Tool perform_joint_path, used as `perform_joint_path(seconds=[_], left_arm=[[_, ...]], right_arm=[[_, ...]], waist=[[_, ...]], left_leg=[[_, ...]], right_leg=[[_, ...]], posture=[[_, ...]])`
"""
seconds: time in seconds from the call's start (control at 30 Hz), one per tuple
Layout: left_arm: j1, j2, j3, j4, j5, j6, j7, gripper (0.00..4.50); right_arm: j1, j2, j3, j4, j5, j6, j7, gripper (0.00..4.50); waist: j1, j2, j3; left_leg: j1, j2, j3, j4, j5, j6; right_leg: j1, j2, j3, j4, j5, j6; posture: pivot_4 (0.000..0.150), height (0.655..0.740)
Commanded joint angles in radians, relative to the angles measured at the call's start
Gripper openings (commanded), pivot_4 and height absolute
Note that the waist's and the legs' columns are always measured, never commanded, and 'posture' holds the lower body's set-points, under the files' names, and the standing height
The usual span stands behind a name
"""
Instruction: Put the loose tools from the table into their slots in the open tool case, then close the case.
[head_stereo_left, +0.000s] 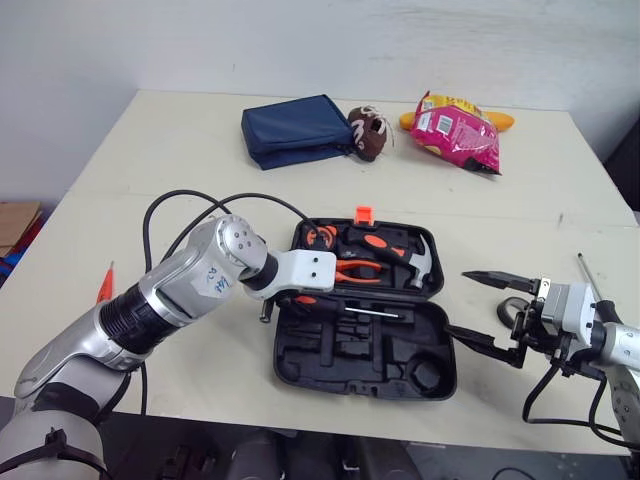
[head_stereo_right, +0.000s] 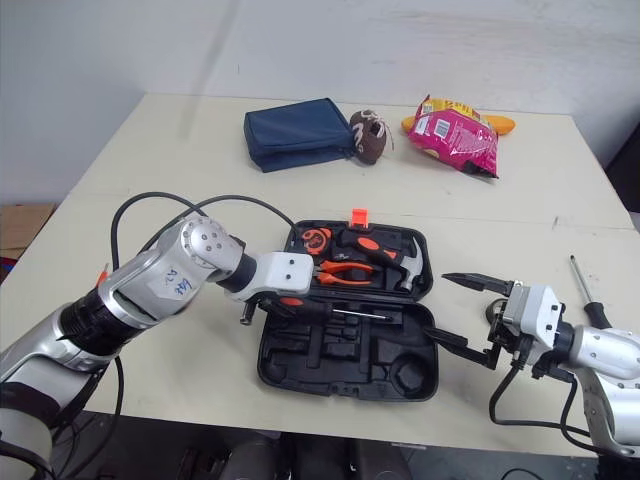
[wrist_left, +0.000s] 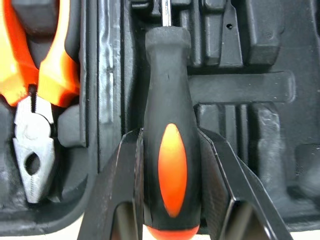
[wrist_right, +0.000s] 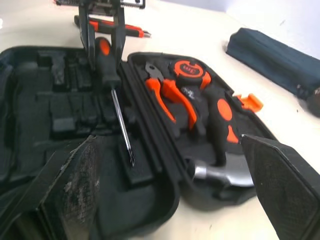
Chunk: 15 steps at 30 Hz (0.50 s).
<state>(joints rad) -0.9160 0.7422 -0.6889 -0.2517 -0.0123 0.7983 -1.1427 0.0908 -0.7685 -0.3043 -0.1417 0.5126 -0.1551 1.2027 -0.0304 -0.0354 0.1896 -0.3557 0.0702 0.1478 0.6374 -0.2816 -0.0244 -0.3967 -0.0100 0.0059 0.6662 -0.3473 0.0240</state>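
Left gripper (wrist_left: 171, 145) pinching screwdriver (wrist_left: 167, 75) in case (head_stereo_left: 300, 365), right gripper (head_stereo_left: 458, 302) spread. If I release off-slot, case won't close.

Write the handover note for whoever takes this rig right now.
Left pincer: shut on a screwdriver, held at the near half of the open case, close to the hinge; not yet released.
Right pincer: open, holding nothing, hovering right of the case.
Done: pliers, hammer and tape measure sit in the far half.
Left: seat this screwdriver, fetch the second screwdriver on the table by the right arm and the orange-and-black tool on the table left of the case, then close the case.
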Motion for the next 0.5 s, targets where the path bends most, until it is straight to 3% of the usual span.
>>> perform_joint_path(seconds=[0.03,0.5], left_arm=[[0.012,-0.023,-0.002,0.023,0.042,-0.001,0.021,0.8],[0.039,-0.065,0.0,0.027,0.08,0.003,0.045,0.8]], right_arm=[[0.014,0.008,-0.039,0.026,0.007,-0.063,0.026,4.5],[0.03,0.02,-0.033,0.098,0.008,-0.141,0.071,4.5]], waist=[[0.0,0.0,0.0],[0.001,0.0,0.0]], left_leg=[[0.0,0.0,0.0,0.0,0.0,0.0],[0.003,0.0,0.0,0.001,0.0,0.0]], right_leg=[[0.0,0.0,0.0,0.0,0.0,0.0],[0.003,0.0,0.0,0.001,0.0,0.0]], posture=[[0.15,0.74],[0.15,0.74]])
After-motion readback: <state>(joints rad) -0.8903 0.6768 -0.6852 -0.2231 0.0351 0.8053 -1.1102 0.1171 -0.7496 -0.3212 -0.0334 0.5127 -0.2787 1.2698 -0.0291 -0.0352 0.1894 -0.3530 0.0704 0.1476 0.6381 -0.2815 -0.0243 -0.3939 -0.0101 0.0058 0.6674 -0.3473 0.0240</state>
